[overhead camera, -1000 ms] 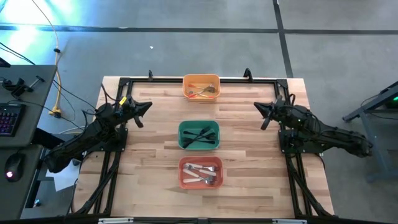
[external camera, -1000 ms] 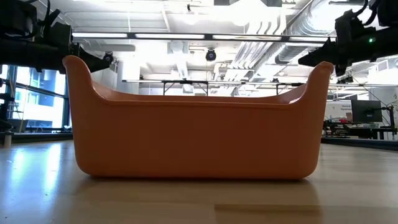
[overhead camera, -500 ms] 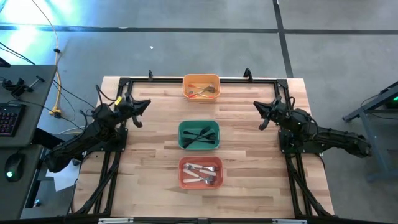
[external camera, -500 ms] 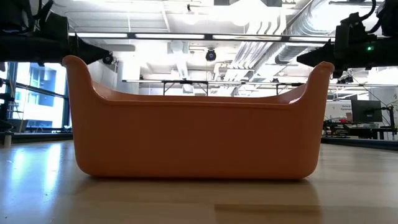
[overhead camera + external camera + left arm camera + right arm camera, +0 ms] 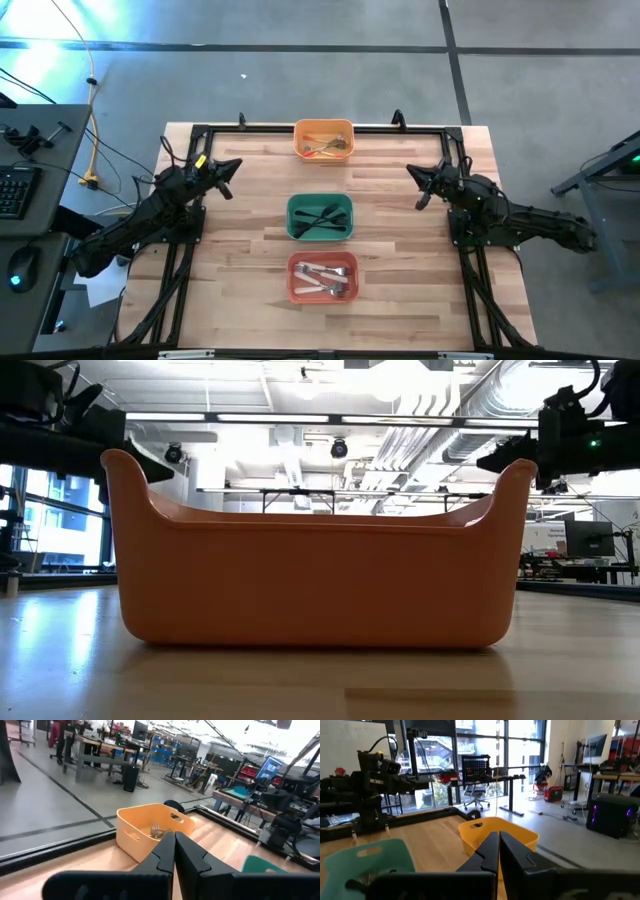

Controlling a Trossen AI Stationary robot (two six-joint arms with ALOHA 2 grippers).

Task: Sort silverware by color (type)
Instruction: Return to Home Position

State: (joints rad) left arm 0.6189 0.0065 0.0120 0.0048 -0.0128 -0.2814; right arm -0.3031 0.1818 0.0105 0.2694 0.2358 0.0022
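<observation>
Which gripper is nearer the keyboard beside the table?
Left. The left gripper hovers at the table side facing the keyboard; the right gripper hangs at the opposite side.

left gripper (image 5: 235, 164), right gripper (image 5: 411, 172): slight drift

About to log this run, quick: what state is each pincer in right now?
Left pincer: closed, empty, above the table's left side.
Right pincer: closed, empty, above its right side.

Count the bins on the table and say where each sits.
3, in a line down the table in the high view: the orange bin at the top edge, the green bin in the centre, the red bin below it. None looks hidden.
</observation>
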